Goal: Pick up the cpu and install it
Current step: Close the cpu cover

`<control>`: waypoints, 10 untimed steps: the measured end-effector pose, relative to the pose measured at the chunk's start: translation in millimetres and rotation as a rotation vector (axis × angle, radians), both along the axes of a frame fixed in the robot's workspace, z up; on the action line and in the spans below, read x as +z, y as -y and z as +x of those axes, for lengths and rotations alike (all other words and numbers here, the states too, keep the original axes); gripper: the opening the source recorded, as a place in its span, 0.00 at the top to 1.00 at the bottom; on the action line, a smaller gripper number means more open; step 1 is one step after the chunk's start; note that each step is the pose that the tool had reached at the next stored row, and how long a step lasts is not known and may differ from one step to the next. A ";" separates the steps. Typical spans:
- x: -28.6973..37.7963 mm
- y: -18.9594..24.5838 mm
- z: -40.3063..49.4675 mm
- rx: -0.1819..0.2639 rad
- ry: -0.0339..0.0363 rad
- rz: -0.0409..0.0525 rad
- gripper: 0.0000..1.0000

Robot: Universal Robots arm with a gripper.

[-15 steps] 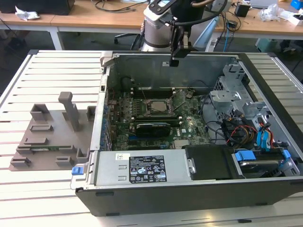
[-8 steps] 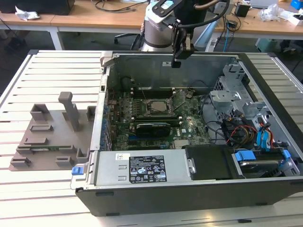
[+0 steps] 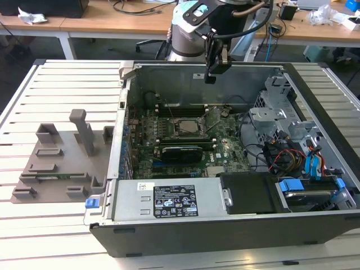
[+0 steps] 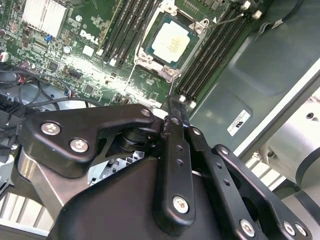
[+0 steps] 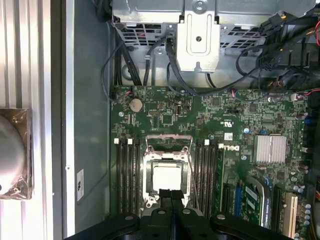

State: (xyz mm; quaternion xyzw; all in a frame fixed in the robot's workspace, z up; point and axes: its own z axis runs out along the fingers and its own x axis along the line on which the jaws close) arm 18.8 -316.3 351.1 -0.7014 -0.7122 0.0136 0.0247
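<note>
Lying open on the slatted table [image 3: 56, 236], the computer case [image 3: 197, 225] is being worked over by 1 arm. Its motherboard [image 5: 225, 115] is being viewed from above in the first wrist view. The gripper [image 5: 171, 194] is being held above the board, clear of it, with its fingers brought together and nothing between them. The socket frame [image 5: 146, 175] is being shown with its load plate apparently raised. The cpu [image 5: 167, 178] is being seen lying flat in that socket, between the 2 banks of memory slots [image 5: 127, 175].

Picking and placing are being judged as done, and the install step as in hand but unfinished. Any further move is being judged to call for a vertical approach, with no sideways load on the chip.

The cpu's pale metal top is being presented upward, toward the gripper. No marked long axis is being offered by the square chip. Its edges are being kept parallel to the socket frame.
</note>
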 end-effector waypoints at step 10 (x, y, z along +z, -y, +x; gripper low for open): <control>-11.4 0.0 1.3 0.000 -0.0003 0.0000 0.89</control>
